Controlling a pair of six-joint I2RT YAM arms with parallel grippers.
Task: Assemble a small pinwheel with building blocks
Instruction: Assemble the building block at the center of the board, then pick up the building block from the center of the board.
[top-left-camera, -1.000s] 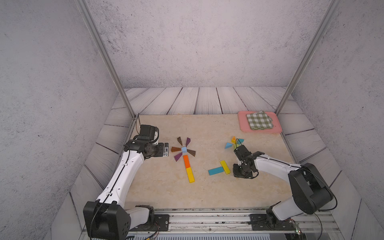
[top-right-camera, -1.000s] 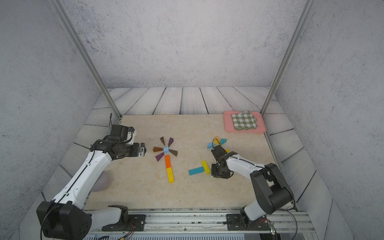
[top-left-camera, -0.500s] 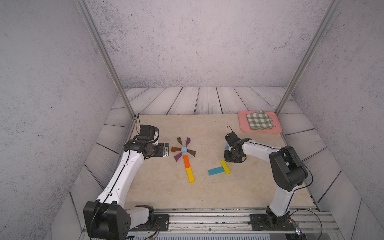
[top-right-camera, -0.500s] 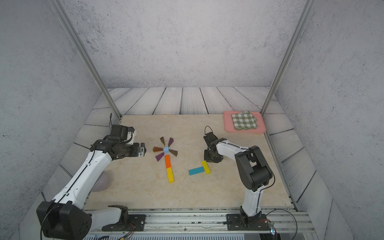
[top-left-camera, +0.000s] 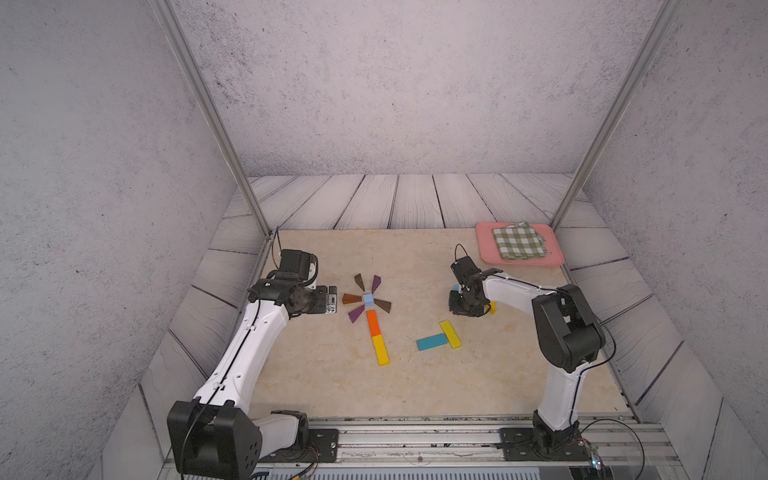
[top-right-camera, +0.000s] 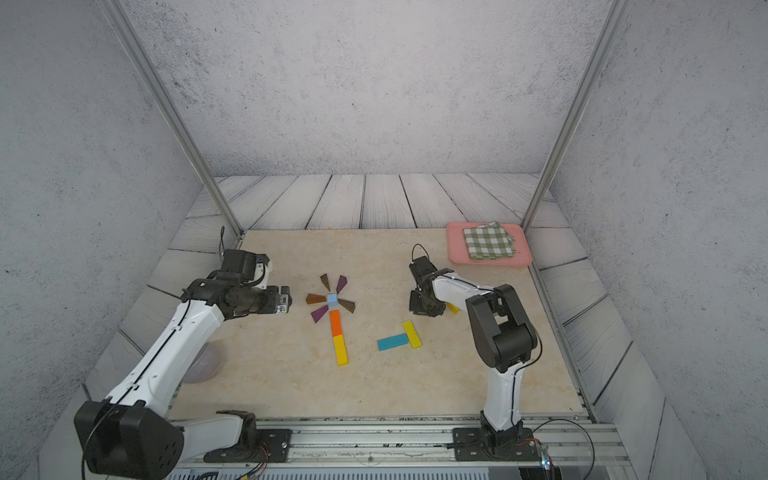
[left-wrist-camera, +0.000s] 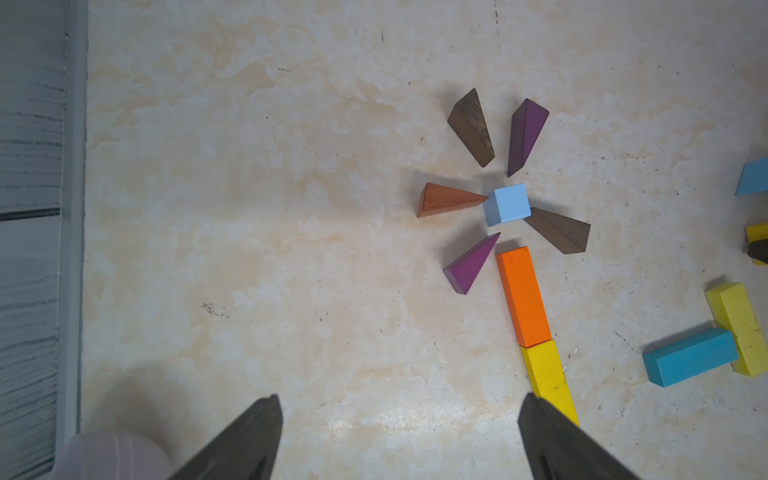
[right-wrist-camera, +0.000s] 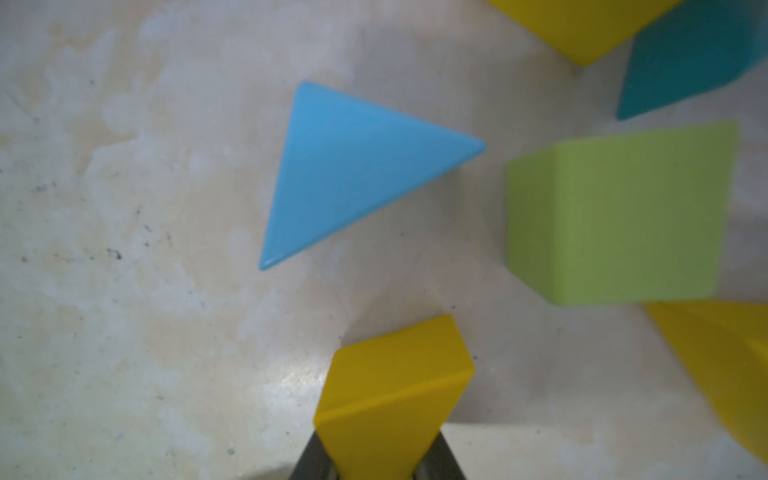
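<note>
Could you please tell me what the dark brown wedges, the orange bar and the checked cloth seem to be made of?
The dark brown wedges look like stained wood, not painted: grain lines show through. The orange bar is probably painted wood: even, opaque matt coat, no grain visible. The checked cloth looks like woven fabric, folded, with layered edges.

1. Both top views are looking down from high above the near edge toward the back wall, taking in the whole tabletop (top-left-camera: 316, 386) from afar and sharing nearly the same scene.
2. The left wrist camera is looking down from moderate height, sharing the light-blue cube (left-wrist-camera: 508, 204) and teal bar (left-wrist-camera: 690, 357) with both top views.
3. The right wrist camera is sitting very near the surface, the yellow block (right-wrist-camera: 395, 386) looming blurred; its blue triangle (right-wrist-camera: 353, 166) is probably the one at the left wrist view's edge.
</note>
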